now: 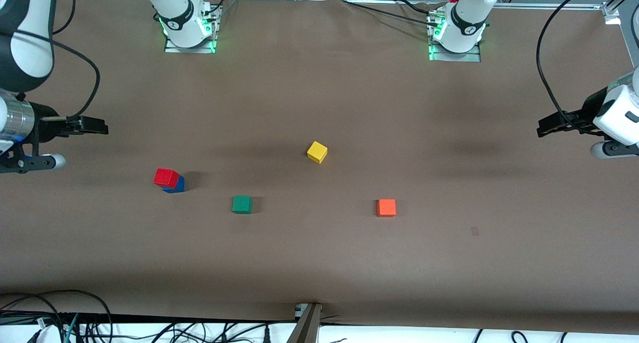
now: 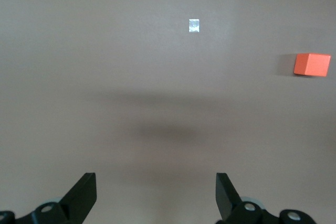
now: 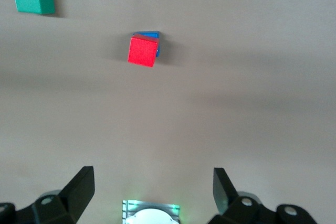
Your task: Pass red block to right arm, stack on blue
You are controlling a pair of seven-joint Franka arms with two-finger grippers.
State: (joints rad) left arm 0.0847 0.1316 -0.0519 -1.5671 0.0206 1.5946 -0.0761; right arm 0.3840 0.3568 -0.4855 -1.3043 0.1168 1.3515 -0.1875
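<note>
**Red block on blue block; both arms standing off**

The red block (image 1: 166, 176) is sitting on the blue block (image 1: 175, 184), slightly skewed and overhanging, suggesting the stacking is done. Taking this stack as landmark: the green block (image 1: 242, 204) is lying near it, the yellow block (image 1: 317, 152) and orange block (image 1: 386, 207) well apart, toward the left arm's end of the surface (image 1: 319, 263). The right gripper (image 3: 152, 187) is hovering above the stack's end with fingers wide, holding nothing. The left gripper (image 2: 156, 195) is waiting, equally wide and empty. No containers present.

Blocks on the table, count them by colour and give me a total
Red block: 1, stacked on the blue
Blue block: 1
Green block: 1
Yellow block: 1
Orange block: 1
Total: 5
</note>
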